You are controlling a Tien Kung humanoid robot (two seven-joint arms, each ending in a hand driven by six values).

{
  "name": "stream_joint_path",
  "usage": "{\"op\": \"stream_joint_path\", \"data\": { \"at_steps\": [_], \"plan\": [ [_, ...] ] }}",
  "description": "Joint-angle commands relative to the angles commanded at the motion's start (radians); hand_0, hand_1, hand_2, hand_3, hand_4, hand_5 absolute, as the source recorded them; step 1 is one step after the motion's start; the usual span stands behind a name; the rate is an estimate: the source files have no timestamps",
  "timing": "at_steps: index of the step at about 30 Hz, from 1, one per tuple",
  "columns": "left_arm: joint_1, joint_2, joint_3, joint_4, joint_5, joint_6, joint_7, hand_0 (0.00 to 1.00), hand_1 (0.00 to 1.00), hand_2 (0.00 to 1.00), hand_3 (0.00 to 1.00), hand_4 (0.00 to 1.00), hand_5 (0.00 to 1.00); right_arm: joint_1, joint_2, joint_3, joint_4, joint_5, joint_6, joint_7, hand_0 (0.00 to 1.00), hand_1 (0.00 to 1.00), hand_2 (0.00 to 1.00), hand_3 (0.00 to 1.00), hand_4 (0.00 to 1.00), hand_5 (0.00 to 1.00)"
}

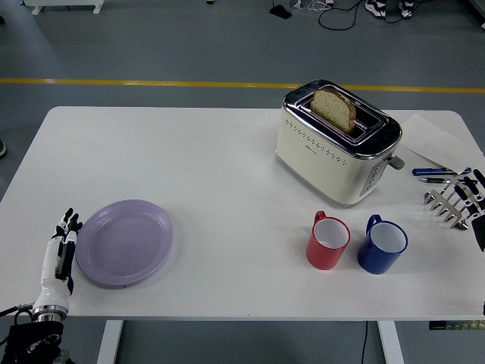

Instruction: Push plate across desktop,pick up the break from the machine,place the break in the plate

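We see the white table (227, 159) filling most of the view, and on its far right part stands the cream and chrome toaster (337, 144), with a slice of bread (334, 108) standing upright in the slot nearer the robot. Toward the near left lies the lilac plate (125, 243), flat on the tabletop and holding nothing. Just beside its left rim we find the left hand (62, 246), edge-on with the fingers straight and held together, pointing away from the robot; it looks to be touching the rim, though we cannot be certain. In front of the toaster stand a red mug (327, 240) and a blue mug (383, 244), close together but apart, both handles turned to the far side. At the right edge the right hand (474, 205) hangs near a metal rack (447, 205), its dark fingers spread and holding nothing. Behind it lie a sheet of paper (432, 140) and two pens (439, 175).
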Motion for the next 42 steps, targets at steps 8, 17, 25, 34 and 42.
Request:
{"op": "stream_joint_path", "data": {
  "at_steps": [8, 17, 25, 34, 42],
  "plan": [
    [-0.013, -0.003, 0.049, 0.003, -0.016, -0.004, -0.002, 0.906, 0.917, 0.998, 0.998, 0.483, 0.998, 0.003, 0.002, -0.006, -0.002, 0.001, 0.0, 0.0, 0.671, 0.62, 0.646, 0.614, 0.418, 0.455],
    [-0.024, -0.005, 0.099, 0.002, -0.034, -0.005, -0.005, 0.903, 0.914, 0.996, 0.998, 0.481, 0.998, 0.005, 0.003, -0.011, -0.002, 0.001, 0.0, 0.0, 0.669, 0.619, 0.644, 0.613, 0.418, 0.451],
    [-0.031, 0.003, 0.151, -0.018, -0.076, -0.008, -0.007, 0.903, 0.914, 0.996, 0.998, 0.48, 0.998, 0.008, 0.004, -0.013, -0.002, 0.001, 0.0, 0.001, 0.669, 0.618, 0.645, 0.613, 0.418, 0.45],
    [-0.027, 0.019, 0.233, -0.064, -0.172, -0.024, -0.009, 0.9, 0.91, 0.993, 0.998, 0.475, 0.998, 0.01, 0.004, -0.013, -0.002, 0.0, 0.0, 0.001, 0.668, 0.617, 0.642, 0.613, 0.418, 0.45],
    [-0.029, 0.026, 0.267, -0.079, -0.22, -0.039, -0.012, 0.888, 0.905, 0.99, 0.998, 0.474, 0.998, 0.01, 0.004, -0.014, -0.003, 0.0, 0.0, 0.001, 0.667, 0.616, 0.641, 0.613, 0.418, 0.45]
  ]
}}
